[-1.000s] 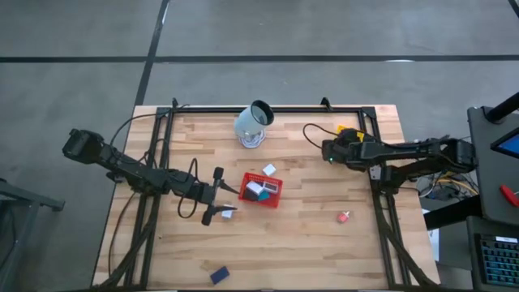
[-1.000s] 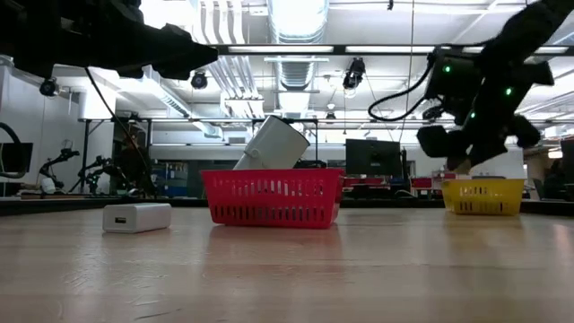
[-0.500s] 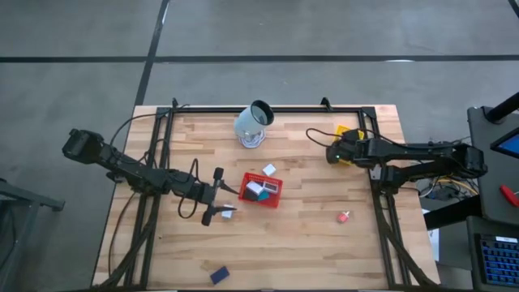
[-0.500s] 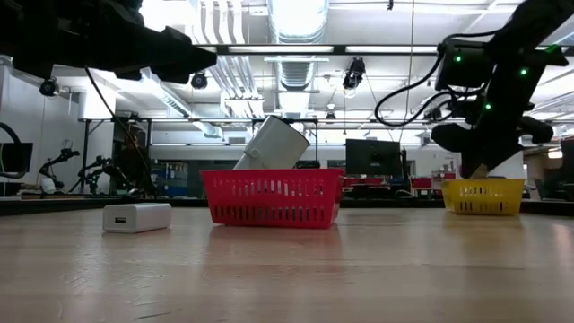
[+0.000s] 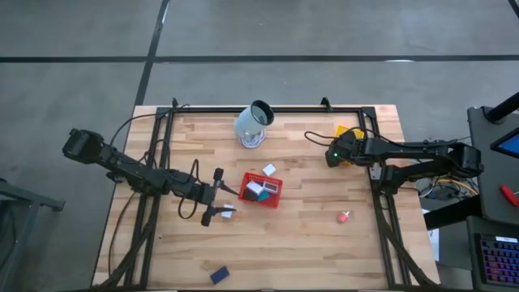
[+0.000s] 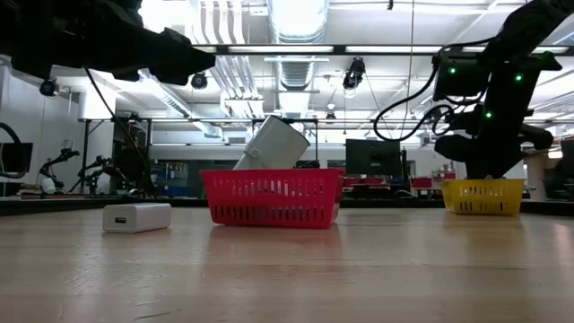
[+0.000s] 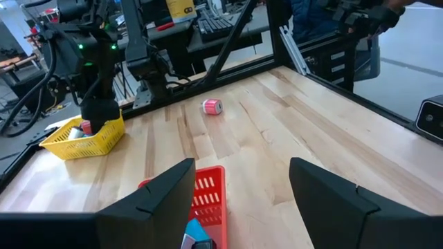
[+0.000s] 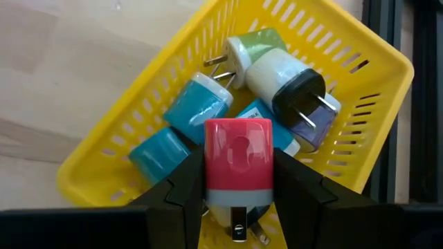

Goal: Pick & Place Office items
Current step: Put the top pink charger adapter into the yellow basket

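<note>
My right gripper (image 8: 239,181) is shut on a pink-red block with a grey end (image 8: 239,155), in the yellow mesh tray (image 8: 332,48) at the table's far right (image 5: 350,132). Teal, green and black-and-white blocks (image 8: 197,104) lie in that tray. My left gripper (image 5: 219,197) hangs open just left of the red mesh tray (image 5: 261,189), nothing between its fingers. A white block (image 6: 136,217) lies flat on the table under it. My right gripper pinches the pink-red block by its two opposite sides (image 8: 211,166) between its two fingers. The fingers slant down from above. The block is down in the tray among the blocks in it.
A pale cup (image 5: 253,123) lies tipped near the far edge. Loose on the table are a white block (image 5: 268,169) behind the red tray, a pink one (image 5: 344,216) at the right and a dark blue one (image 5: 219,276) near the front edge.
My right gripper has turned and tipped further downward, shifting a little toward the yellow tray, and still holds the pink-red block.
</note>
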Motion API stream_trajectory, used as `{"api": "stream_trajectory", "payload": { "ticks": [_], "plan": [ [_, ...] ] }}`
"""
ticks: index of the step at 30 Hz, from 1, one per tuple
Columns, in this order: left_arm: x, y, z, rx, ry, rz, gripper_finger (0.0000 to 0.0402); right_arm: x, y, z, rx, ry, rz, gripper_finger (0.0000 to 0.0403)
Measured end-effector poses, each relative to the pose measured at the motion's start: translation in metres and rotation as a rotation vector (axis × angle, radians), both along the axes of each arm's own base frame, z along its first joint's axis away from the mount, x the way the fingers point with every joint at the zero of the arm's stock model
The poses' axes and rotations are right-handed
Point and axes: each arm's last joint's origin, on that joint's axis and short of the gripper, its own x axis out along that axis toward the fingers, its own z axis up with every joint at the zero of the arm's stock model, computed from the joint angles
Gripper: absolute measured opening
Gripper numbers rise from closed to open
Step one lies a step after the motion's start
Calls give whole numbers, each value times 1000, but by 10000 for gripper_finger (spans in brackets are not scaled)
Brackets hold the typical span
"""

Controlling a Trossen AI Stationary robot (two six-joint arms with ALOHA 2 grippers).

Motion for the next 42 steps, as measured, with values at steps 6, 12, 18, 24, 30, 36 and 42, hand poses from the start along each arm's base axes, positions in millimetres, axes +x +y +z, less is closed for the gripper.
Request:
{"api": "stream_trajectory", "payload": {
  "ticks": [6, 12, 18, 24, 30, 36, 42],
  "plan": [
    [0, 0, 0, 0, 0, 0, 239, 0, 0, 0, -1, 4, 9, 126],
    [0, 0, 0, 0, 0, 0, 239, 0, 0, 0, -1, 6, 12, 126],
    [0, 0, 0, 0, 0, 0, 239, 0, 0, 0, -2, 6, 12, 126],
    [0, 0, 0, 0, 0, 0, 239, 0, 0, 0, -2, 8, 16, 126],
    [0, 0, 0, 1, 0, -1, 239, 0, 0, 0, -3, 8, 19, 126],
    [0, 0, 0, 1, 0, -1, 239, 0, 0, 0, -12, 4, 10, 126],
    [0, 0, 0, 2, 3, -1, 239, 0, 0, 0, -14, 0, 4, 155]
  ]
}}
